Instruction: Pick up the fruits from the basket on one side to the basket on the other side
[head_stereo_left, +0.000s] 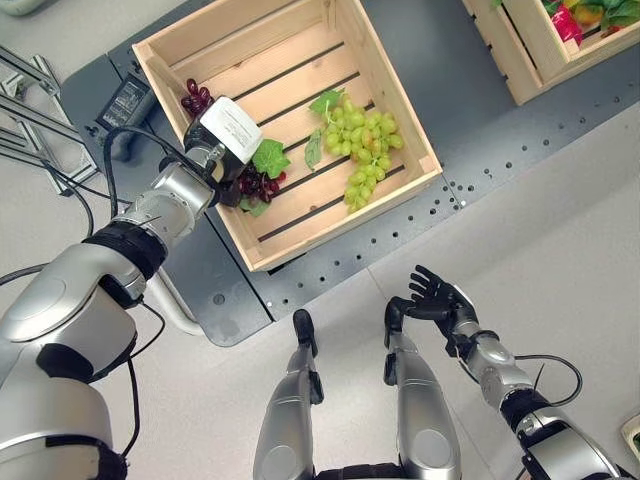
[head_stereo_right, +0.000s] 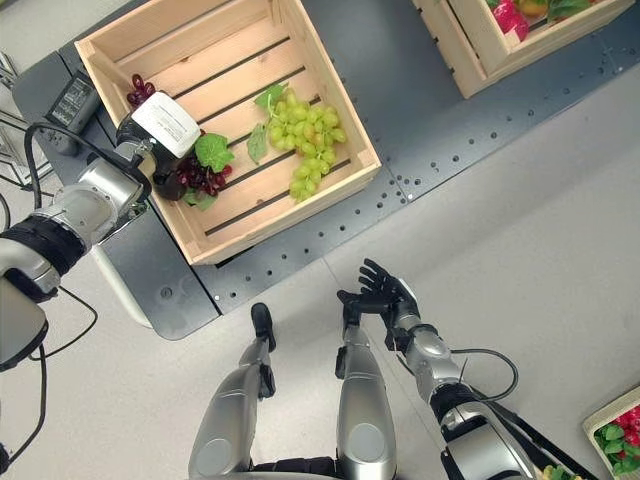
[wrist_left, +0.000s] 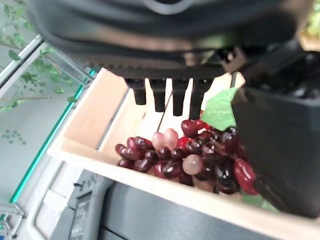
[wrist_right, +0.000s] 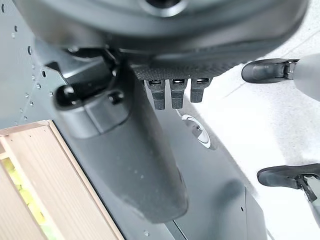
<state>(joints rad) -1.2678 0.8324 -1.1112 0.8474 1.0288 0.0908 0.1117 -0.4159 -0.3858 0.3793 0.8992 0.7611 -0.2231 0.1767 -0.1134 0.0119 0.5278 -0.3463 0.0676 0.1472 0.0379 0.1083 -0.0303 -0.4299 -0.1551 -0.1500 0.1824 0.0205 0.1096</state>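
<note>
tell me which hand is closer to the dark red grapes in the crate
Left. The left hand is right over the dark red grapes inside the wooden crate, at its left wall. The right hand hangs open outside the crate, well off toward the robot.

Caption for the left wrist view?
Left hand over dark red grapes just inside the wooden crate's wall.

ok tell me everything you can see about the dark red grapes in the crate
The dark red grapes are a bunch of glossy maroon berries, a few paler pink, with green leaves attached. They lie inside the pale slatted wooden crate, against its wall nearest the robot's left arm, apart from the green grapes. A few berries show beyond the white-covered left robot hand, which hangs over the bunch. In the left wrist view its fingers point straight down just behind the berries, not curled round them.
</note>
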